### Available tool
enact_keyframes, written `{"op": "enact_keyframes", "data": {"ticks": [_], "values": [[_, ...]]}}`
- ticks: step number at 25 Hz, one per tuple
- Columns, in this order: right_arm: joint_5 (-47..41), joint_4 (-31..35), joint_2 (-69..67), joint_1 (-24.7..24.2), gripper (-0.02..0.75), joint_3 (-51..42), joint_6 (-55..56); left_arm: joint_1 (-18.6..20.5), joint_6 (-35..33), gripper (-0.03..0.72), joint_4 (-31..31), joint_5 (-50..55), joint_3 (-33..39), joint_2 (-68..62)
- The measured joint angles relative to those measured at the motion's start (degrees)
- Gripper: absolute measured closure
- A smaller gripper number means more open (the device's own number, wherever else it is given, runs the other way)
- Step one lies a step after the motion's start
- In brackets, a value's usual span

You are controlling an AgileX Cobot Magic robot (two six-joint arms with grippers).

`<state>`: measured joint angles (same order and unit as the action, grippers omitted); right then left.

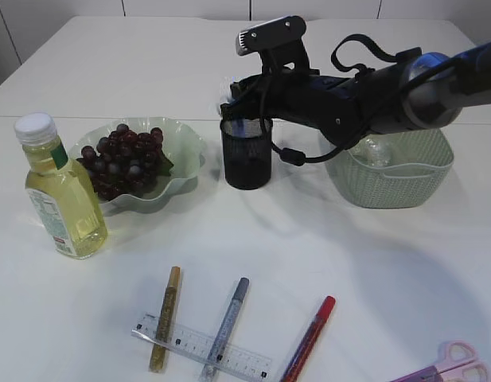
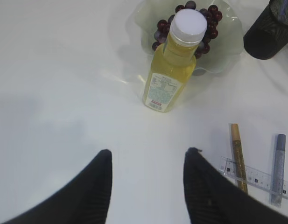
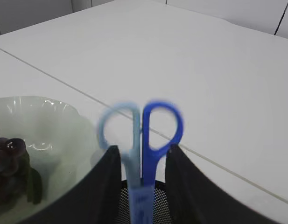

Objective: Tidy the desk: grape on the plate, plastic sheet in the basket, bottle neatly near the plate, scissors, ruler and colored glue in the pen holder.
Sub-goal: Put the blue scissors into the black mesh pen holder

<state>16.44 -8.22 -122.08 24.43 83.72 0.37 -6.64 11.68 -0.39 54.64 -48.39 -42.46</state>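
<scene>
Up near the top centre of the exterior view, the right claw hangs over the black mesh pen holder, its fingers on either side of blue scissors that stand handles-up in the holder; the handles are blurred, and I cannot tell whether the fingers press them or stand just off them. At the bottom of the left wrist view the left claw is open over bare worktop, holding nothing. Grapes lie on the plate at left, with the bottle upright beside it. A basket sits at right. Along the lower edge lie the ruler and three glue pens, and pink scissors are in the lower right corner.
</scene>
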Motion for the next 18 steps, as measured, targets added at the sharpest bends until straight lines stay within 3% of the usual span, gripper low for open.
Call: {"op": "enact_keyframes", "data": {"ticks": [18], "values": [[-7.8,0.0,4.8,0.0,0.444,0.6,0.1,0.0,0.0,0.326,0.4,0.0,0.0,0.0]]}}
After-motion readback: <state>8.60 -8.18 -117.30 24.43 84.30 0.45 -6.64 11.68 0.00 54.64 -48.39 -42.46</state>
